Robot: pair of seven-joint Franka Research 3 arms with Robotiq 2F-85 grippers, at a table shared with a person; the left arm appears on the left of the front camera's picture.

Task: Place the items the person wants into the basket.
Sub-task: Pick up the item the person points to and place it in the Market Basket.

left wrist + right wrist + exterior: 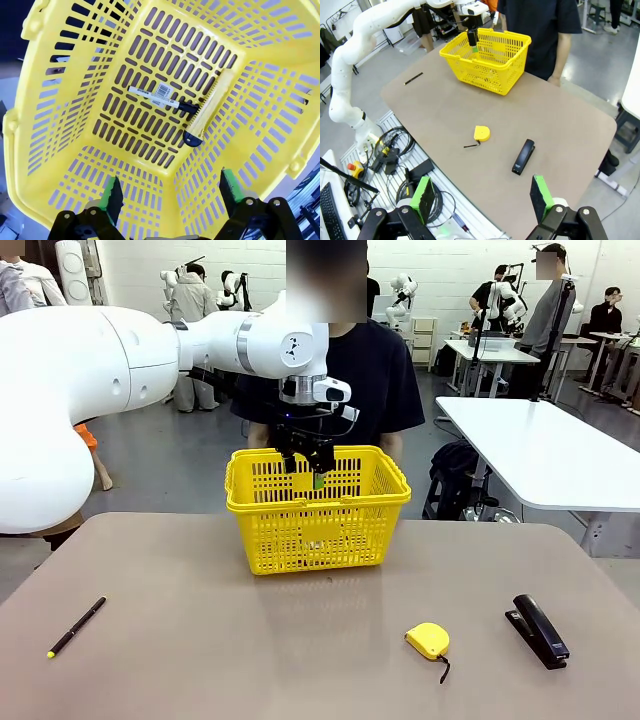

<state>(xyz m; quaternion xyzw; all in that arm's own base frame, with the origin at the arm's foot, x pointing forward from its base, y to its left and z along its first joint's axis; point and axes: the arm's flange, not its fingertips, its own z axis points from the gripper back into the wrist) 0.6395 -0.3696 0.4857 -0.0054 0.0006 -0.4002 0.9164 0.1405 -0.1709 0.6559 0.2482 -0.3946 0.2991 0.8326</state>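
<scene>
The table (300, 670) was brown and plain, in a large room with a grey floor (170, 465) and a white table (540, 450) at the side. On it stood one yellow basket (250, 505). One pen (77, 626), one tape measure (428, 639) and one stapler (540, 630) lay well apart near the front. Inside the basket lay two things: one marker (160, 99) and one utility knife (207, 111), the marker's black cap touching the knife. The left gripper (170, 187) hung over the basket, fingers wide apart, empty. The right gripper (482, 192) was also open and held nothing.
</scene>
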